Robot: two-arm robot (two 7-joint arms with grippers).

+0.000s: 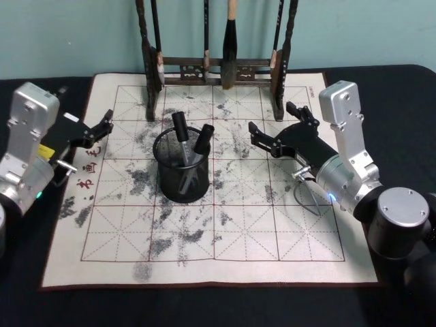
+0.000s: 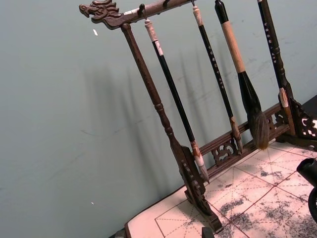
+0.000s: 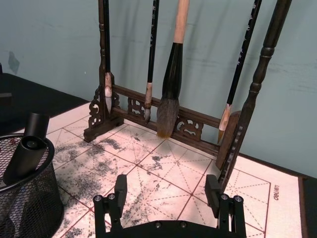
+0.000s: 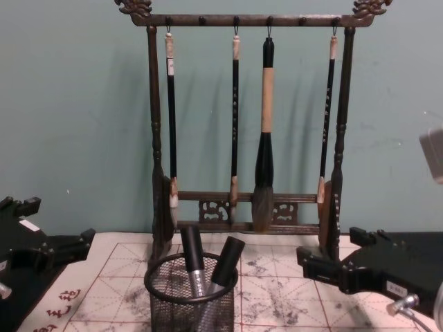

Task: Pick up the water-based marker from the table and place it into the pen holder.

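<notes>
The pen holder (image 1: 182, 187), a black wire-mesh cup, stands on the ink-stained gridded mat (image 1: 272, 231) at its middle. Two black-capped markers (image 1: 180, 133) (image 1: 203, 139) with grey bodies lean inside it, caps up; they also show in the chest view (image 4: 192, 252) (image 4: 227, 261). I cannot tell which one is the water-based marker. My right gripper (image 1: 279, 126) hovers open and empty to the right of the holder, near the rack's right foot. My left gripper (image 1: 101, 129) sits open and empty at the mat's left edge. In the right wrist view the holder (image 3: 29, 208) is beside my right gripper (image 3: 167, 191).
A tall dark carved brush rack (image 1: 218, 68) with several hanging brushes stands at the mat's far edge, against a teal wall. Black tabletop (image 1: 381, 75) surrounds the mat. The near half of the mat is smudged with grey ink.
</notes>
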